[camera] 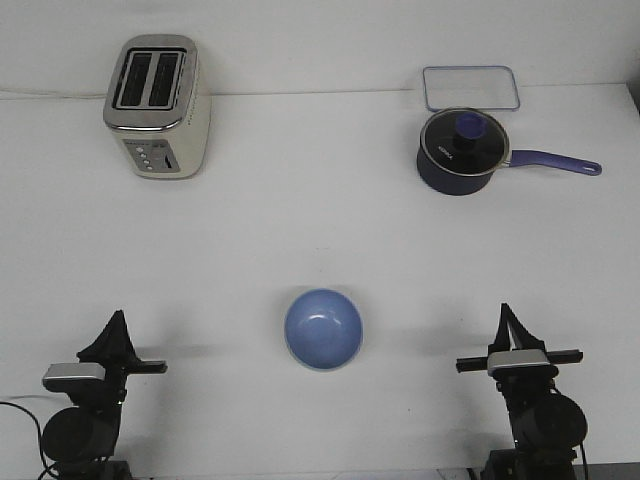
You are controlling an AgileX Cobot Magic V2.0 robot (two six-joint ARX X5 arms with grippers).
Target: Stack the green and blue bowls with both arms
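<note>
A periwinkle blue bowl (323,328) sits upright on the white table, in the middle near the front. No green bowl shows on its own; a pale edge runs under the blue bowl's near rim, and I cannot tell what it is. My left gripper (119,318) rests at the front left, well to the left of the bowl. Its fingers meet in a point and hold nothing. My right gripper (506,312) is at the front right, well to the right of the bowl, fingers together and empty.
A cream toaster (157,106) stands at the back left. A dark navy saucepan (461,152) with a lid and a purple handle stands at the back right, with a clear rectangular container (471,88) behind it.
</note>
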